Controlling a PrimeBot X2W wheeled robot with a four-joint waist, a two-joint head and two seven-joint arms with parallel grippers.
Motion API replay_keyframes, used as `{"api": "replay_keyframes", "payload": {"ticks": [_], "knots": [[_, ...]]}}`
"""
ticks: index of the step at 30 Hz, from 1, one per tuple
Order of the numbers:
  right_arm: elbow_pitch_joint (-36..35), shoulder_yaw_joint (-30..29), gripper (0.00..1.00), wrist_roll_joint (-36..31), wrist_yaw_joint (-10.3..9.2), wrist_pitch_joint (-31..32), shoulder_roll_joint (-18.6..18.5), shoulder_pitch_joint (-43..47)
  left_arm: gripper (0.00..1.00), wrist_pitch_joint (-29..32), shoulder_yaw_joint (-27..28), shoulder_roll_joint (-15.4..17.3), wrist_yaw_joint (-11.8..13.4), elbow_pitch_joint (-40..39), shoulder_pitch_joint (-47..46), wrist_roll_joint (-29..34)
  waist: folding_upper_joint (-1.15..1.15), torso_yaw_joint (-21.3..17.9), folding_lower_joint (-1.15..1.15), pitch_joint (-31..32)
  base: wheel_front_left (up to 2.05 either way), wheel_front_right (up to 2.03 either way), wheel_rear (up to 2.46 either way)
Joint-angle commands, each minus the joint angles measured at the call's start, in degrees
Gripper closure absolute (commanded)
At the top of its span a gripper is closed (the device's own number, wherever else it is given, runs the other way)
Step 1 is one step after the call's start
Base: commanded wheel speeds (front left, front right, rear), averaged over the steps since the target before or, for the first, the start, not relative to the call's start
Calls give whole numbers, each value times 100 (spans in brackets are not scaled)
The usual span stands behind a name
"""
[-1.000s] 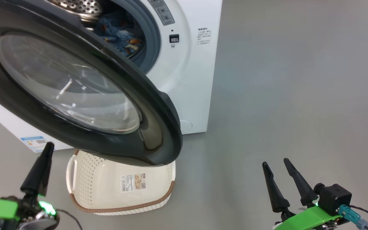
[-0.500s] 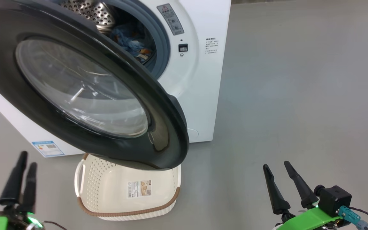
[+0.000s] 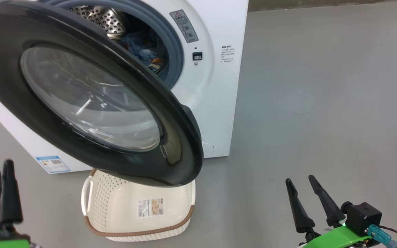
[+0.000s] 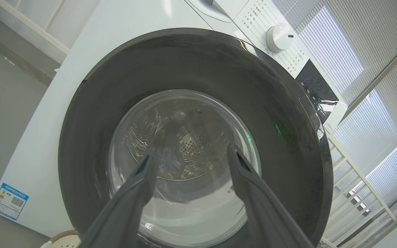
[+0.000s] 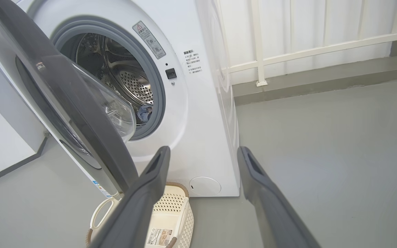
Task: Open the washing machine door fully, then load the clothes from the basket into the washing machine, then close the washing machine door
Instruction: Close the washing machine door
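Head view: the washing machine door hung partly open, hinged on the robot's left, its free edge swung out toward the camera and over the basket on the floor. The clothes lay inside the drum of the washing machine, blue bundle behind the gasket. No cloth in the part of the basket that showed; its far end was hidden under the door. The left gripper sat low left, below and in front of the door's outer face, not touching it. The right gripper sat low right, well apart from the door, fingers spread, holding nothing.

Left wrist view: the left gripper pointed straight at the glass bowl, fingers wide apart with nothing between them. The black rim ringed them all round, so the door's outer face lay dead ahead of this arm.

Right wrist view: the right gripper was wide and empty, aimed at the machine's front panel to the right of the opening. The door stood edge-on at the left, a bit of blue cloth visible low in the drum.

Judgement: loading looks done and closing is left. The left arm is nearer and squarely on the outer face, so the push should go forward, toward the machine.
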State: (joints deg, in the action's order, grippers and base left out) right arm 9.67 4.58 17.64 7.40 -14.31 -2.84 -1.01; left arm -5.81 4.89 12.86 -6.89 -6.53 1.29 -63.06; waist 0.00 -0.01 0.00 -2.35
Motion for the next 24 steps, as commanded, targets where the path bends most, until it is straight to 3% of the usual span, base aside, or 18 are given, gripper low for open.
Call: {"api": "replay_keyframes", "payload": {"ticks": [1,4,5,12,24], "knots": [[-157,120,0,-54,9,-69,-4,-29,0,-268,67,308,-59,-51,-44,199,0,6,0,9,0,0,0],[-161,116,0,-57,9,-69,-4,-21,0,-753,-283,729,-59,183,86,862,0,12,0,21,0,0,0],[-160,130,0,-79,9,-69,-4,-31,0,-879,-390,989,-59,377,157,1673,0,5,0,19,0,0,0],[-171,165,0,-100,9,-69,-4,-94,0,-917,-21,622,-59,555,288,3225,0,-9,0,29,0,0,0],[-180,146,0,-125,9,-69,-4,-85,0,-918,156,152,-59,667,625,4358,0,-57,0,29,0,0,0]]}}
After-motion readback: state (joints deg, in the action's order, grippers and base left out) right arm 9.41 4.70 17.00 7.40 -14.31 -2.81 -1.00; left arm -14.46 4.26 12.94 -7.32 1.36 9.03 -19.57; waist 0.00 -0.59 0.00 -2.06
